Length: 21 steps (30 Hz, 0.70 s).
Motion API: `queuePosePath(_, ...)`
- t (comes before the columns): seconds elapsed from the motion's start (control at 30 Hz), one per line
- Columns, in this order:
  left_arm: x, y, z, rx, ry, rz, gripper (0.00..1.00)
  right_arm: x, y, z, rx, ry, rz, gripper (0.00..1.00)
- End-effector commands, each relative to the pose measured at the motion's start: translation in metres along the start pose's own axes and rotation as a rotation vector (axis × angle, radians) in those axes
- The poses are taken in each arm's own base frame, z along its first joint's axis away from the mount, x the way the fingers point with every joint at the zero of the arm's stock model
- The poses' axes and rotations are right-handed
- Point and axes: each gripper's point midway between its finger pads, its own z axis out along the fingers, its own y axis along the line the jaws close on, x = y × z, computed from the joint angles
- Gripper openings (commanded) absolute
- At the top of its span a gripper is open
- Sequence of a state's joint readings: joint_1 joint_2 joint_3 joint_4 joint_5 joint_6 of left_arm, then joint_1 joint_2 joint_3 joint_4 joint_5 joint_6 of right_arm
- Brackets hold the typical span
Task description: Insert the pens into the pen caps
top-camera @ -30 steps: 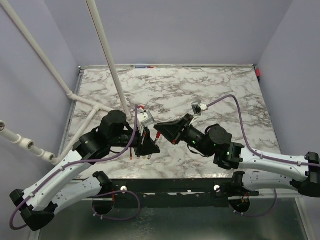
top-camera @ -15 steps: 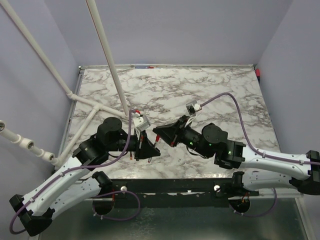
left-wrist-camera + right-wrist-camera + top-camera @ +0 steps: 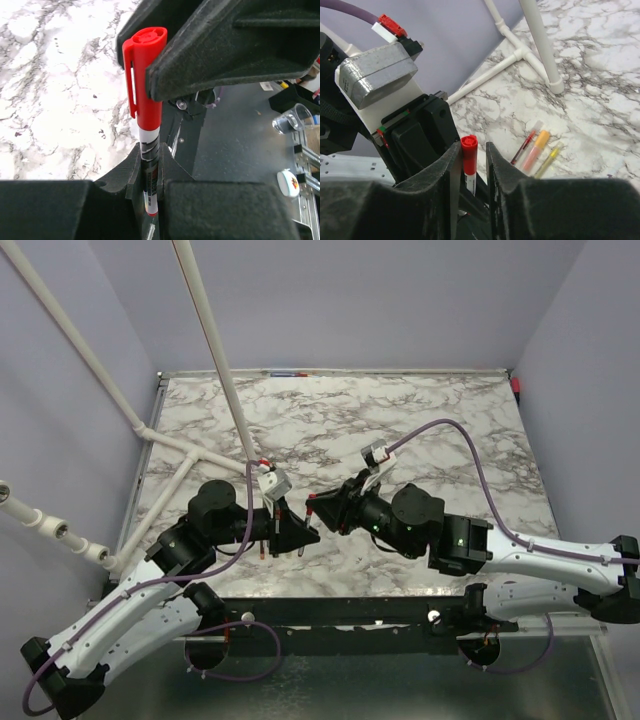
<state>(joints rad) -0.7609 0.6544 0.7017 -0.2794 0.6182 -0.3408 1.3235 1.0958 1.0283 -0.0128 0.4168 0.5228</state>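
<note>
Over table (image 3: pixel 450 420), end effectors (image 3: pixel 304 536) (image 3: pixel 319 509) meeting at pen (image 3: pixel 149 145)

white pipe frame (image 3: pixel 215 360) bars the left of the table (image 3: pixel 450 410); loose pens (image 3: pixel 537 149) lie near its foot; far and right marble lies open.

White arms (image 3: pixel 130 605), black hands (image 3: pixel 298 535) (image 3: pixel 325 510), purple cables (image 3: pixel 445 423)

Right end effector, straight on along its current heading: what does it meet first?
The red cap on the pen held by the left end effector; it sits between the right end effector's fingers. Behind it, probably the left end effector itself; depth unclear.
</note>
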Motion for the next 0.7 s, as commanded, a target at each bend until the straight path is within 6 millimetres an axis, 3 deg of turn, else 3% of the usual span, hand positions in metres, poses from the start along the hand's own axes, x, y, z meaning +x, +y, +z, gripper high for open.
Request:
queuePosePath(0.0, -0.005, 0.012, 0.001, -0.054, -0.046, 0.007, 0.0, -0.015, -0.024, -0.01, 0.136, -0.036, -0.066, 0.33)
queuePosePath(0.2, 0.002, 0.022, 0.005, -0.089, -0.021, -0.035, 0.0, -0.043, -0.045, -0.028, 0.241, -0.128, -0.073, 0.42)
queuePosePath(0.33, 0.006, 0.036, 0.011, -0.148, -0.003, -0.093, 0.0, -0.048, -0.069, -0.043, 0.352, -0.148, -0.096, 0.45)
queuePosePath(0.47, 0.014, 0.057, 0.019, -0.236, 0.02, -0.17, 0.0, -0.041, -0.094, -0.058, 0.455, -0.139, -0.121, 0.48)
queuePosePath(0.67, 0.032, 0.095, 0.03, -0.396, 0.062, -0.273, 0.0, -0.01, -0.124, -0.069, 0.571, -0.06, -0.151, 0.5)
